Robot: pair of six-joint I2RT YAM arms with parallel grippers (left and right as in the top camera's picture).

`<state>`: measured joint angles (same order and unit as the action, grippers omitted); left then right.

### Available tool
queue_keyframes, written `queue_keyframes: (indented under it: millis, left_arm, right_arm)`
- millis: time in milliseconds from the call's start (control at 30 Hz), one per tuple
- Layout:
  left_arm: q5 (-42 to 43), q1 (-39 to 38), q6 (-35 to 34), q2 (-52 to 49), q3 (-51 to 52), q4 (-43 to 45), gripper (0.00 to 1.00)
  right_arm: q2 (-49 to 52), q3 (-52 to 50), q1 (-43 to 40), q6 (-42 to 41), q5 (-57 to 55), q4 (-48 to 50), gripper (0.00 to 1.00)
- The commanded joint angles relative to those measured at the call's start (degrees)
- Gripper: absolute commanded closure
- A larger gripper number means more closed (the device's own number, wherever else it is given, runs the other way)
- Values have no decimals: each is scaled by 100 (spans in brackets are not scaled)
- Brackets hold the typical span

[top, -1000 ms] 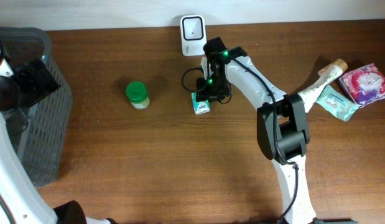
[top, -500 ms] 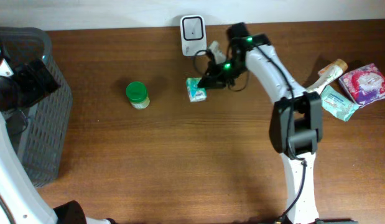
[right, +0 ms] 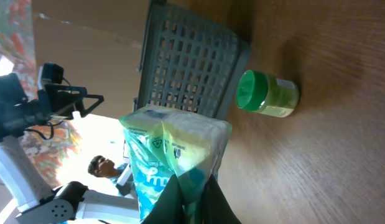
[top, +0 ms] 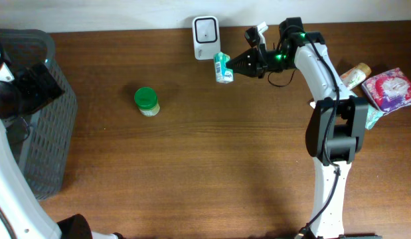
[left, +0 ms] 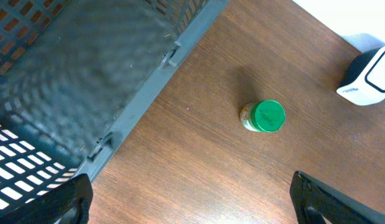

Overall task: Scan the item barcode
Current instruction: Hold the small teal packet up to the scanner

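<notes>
Overhead view. The right gripper (top: 240,64) reaches leftwards across the far part of the brown wooden table (top: 192,172). Its jaws are pressed together on one edge of a small green-and-white soft plastic packet (top: 222,67). The packet sits at the fingertips, just beside the lower right corner of the white box-shaped barcode scanner (top: 205,29), which stands at the table's far edge. Whether packet and scanner touch cannot be told from this view. A small glass jar with a green screw lid (top: 146,101) stands upright to the left, well apart from the packet. A dark grey plastic lattice basket (top: 56,126) occupies the left edge of the table. At the right edge lie a pink printed pouch (top: 390,89), a pale teal sachet (top: 360,109) and a cream tube with a tan cap (top: 351,76), close together.

Right wrist view. The packet (right: 173,155) fills the foreground, pinched at its lower end between the dark fingertips (right: 180,199). The jar (right: 267,93) and the basket (right: 186,68) appear beyond it.

Left wrist view. The left gripper (left: 192,202) hangs beside the basket (left: 148,74), its jaws spread wide with nothing between them. The jar (left: 264,117) and the scanner (left: 369,78) lie beyond.
</notes>
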<state>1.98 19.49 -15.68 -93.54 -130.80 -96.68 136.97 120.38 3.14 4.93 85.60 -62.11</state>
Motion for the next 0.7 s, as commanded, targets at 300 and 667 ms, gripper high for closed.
queue_keyframes:
  millis: [300,667]
  left_arm:
    - [22,17,-35,57,-11,-2,1]
    - [20,17,-35,57,-11,-2,1]
  right_arm:
    - [-170,81,179,66,306,20,96]
    - [-173,129,719,-1519,-4004,149,96]
